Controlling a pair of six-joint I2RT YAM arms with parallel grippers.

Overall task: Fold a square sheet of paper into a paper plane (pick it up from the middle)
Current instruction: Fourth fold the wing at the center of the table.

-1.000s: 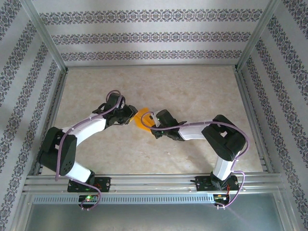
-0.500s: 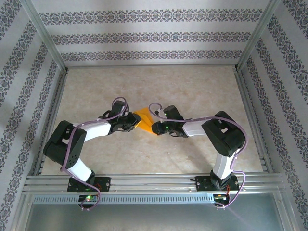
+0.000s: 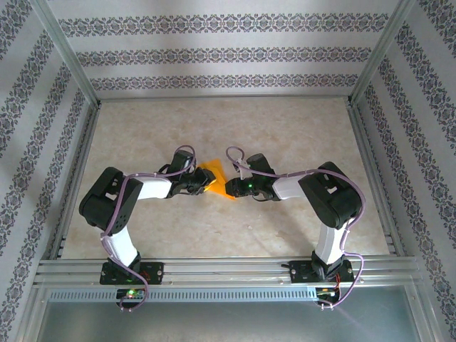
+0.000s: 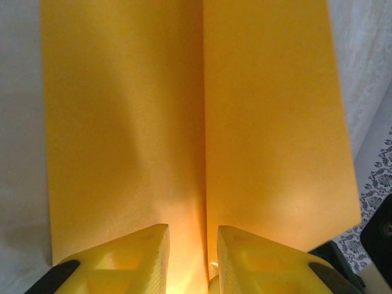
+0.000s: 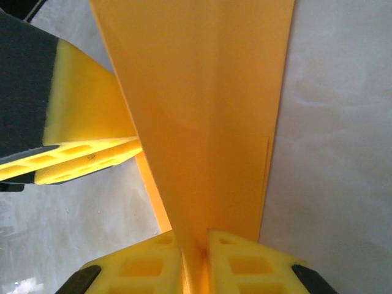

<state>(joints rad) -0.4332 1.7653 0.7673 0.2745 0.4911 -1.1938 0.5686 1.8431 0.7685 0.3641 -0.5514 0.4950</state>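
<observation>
The square sheet of paper [image 3: 214,178] is bright orange and folded along a centre crease. It rests between the two grippers on the middle of the table. My right gripper [image 3: 229,187] comes in from the right and is shut on the paper's folded edge [image 5: 208,92]; its fingertips [image 5: 194,245] pinch the crease. My left gripper [image 3: 201,182] meets the sheet from the left. In the left wrist view its jaws [image 4: 192,245] stand a little apart, with the crease of the paper [image 4: 269,122] running down into the gap. One left finger [image 5: 86,116] shows beside the sheet in the right wrist view.
The beige marbled tabletop [image 3: 285,128] is bounded by aluminium rails [image 3: 370,171] and patterned walls. Both arms bend inward, elbows out towards the side rails.
The left arm's elbow has swung inward and its gripper has slid right and nearer. The right gripper has turned on the spot. The paper now shows as a narrower folded shape between them.
</observation>
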